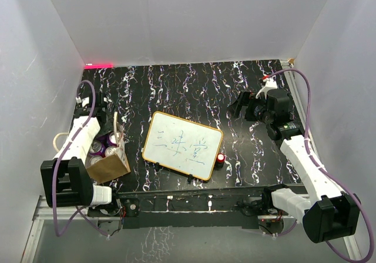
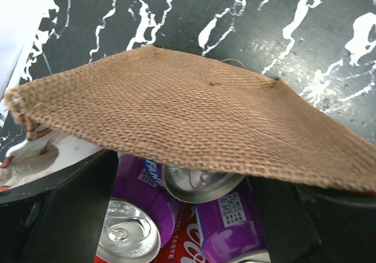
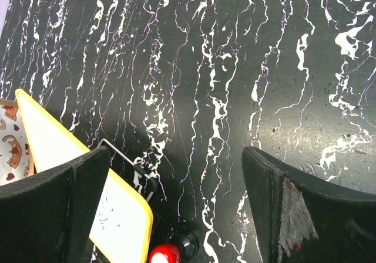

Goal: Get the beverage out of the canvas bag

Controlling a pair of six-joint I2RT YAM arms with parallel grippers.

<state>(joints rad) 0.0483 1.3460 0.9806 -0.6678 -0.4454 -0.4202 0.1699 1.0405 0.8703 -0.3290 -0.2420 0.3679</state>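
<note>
The tan canvas bag [image 1: 110, 168] stands at the near left of the table with cream loop handles [image 1: 59, 138]. Several drink cans [image 1: 101, 147] show in its open top. In the left wrist view the woven bag wall [image 2: 176, 110] hangs over a purple can [image 2: 202, 184], another purple can [image 2: 238, 225], a red cola can [image 2: 185, 242] and a silver can top [image 2: 126, 233]. My left gripper [image 2: 182, 216] is open, its fingers [image 2: 70, 216] wide apart either side of the cans. My right gripper [image 1: 238, 107] is open and empty above the bare table [image 3: 194, 98].
A white board with a yellow wood frame [image 1: 183, 145] lies tilted mid-table; its corner shows in the right wrist view [image 3: 120, 216]. A small red-topped object [image 1: 220, 158] sits by its right edge. White walls enclose the table on three sides.
</note>
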